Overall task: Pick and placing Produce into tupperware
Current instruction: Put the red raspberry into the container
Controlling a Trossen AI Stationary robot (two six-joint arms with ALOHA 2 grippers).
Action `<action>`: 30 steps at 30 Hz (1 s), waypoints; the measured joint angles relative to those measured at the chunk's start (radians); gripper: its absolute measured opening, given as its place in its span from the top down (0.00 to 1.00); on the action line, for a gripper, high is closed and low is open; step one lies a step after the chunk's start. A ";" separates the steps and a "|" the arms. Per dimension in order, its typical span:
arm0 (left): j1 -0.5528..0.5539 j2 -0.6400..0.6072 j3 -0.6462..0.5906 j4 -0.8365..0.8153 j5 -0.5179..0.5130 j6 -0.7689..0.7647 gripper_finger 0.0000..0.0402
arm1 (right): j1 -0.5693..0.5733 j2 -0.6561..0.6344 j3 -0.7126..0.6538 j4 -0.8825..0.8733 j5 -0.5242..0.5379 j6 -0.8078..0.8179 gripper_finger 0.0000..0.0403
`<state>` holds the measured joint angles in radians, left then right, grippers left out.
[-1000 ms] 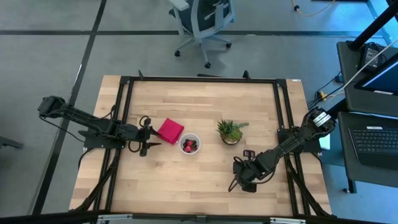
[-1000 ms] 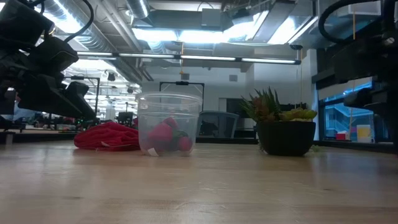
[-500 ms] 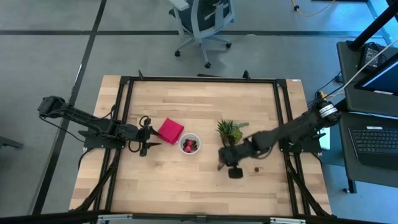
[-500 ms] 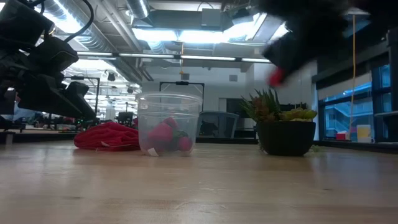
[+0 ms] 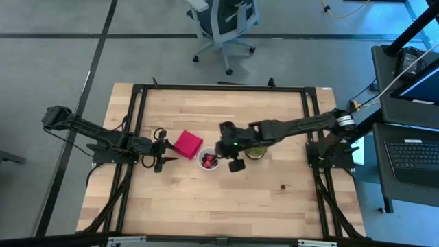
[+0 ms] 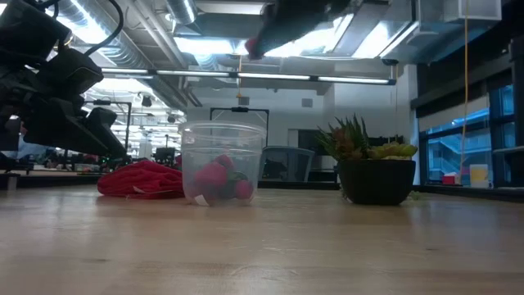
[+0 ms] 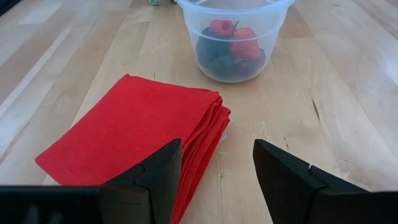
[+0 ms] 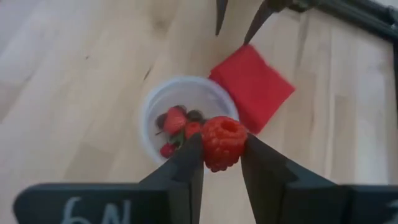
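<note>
Right gripper [image 8: 222, 163] pinches a red raspberry [image 8: 222, 142] tight, up in the air right above the tupperware [image 5: 209, 158]. Big wooden table [image 5: 219, 199] under it all, grey floor around, an office chair [image 5: 223, 24] behind. Left gripper [image 7: 216, 171] waits with fingers spread, low beside the folded red cloth [image 7: 134, 143]. Potted plant [image 6: 370, 168] stands just beyond the clear tub. Inside that tub: red and dark berries [image 7: 229, 46] piled at the bottom. One tiny dark fruit [image 5: 283, 185] lies loose on the wood, well apart.
</note>
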<state>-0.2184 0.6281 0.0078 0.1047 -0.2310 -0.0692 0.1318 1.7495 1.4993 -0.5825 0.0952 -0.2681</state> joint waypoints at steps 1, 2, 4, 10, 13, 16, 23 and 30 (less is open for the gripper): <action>0.000 0.000 0.000 0.000 0.000 0.000 0.52 | -0.008 0.023 0.026 -0.003 -0.001 -0.017 0.77; 0.000 0.000 0.000 0.000 0.000 0.000 0.52 | -0.014 0.047 0.049 -0.010 -0.004 -0.028 0.77; 0.000 0.000 0.000 0.000 0.000 -0.001 0.52 | -0.025 0.097 0.087 -0.029 -0.027 -0.049 0.77; 0.000 0.000 0.000 -0.001 0.011 -0.003 0.52 | -0.041 0.234 0.151 -0.033 -0.097 -0.076 0.77; 0.000 0.000 0.000 -0.001 0.012 -0.006 0.52 | -0.043 0.282 0.154 -0.034 -0.099 -0.083 0.77; 0.000 0.000 0.000 -0.001 0.012 -0.006 0.52 | -0.044 0.314 0.155 -0.034 -0.099 -0.091 0.77; 0.000 0.000 0.000 -0.005 0.012 -0.007 0.52 | -0.046 0.358 0.155 -0.027 -0.100 -0.112 0.77; 0.000 0.000 0.000 -0.007 0.012 -0.006 0.52 | -0.047 0.358 0.155 -0.020 -0.100 -0.112 0.77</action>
<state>-0.2184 0.6280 0.0077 0.0975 -0.2192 -0.0757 0.0849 2.1078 1.6547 -0.6029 -0.0044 -0.3798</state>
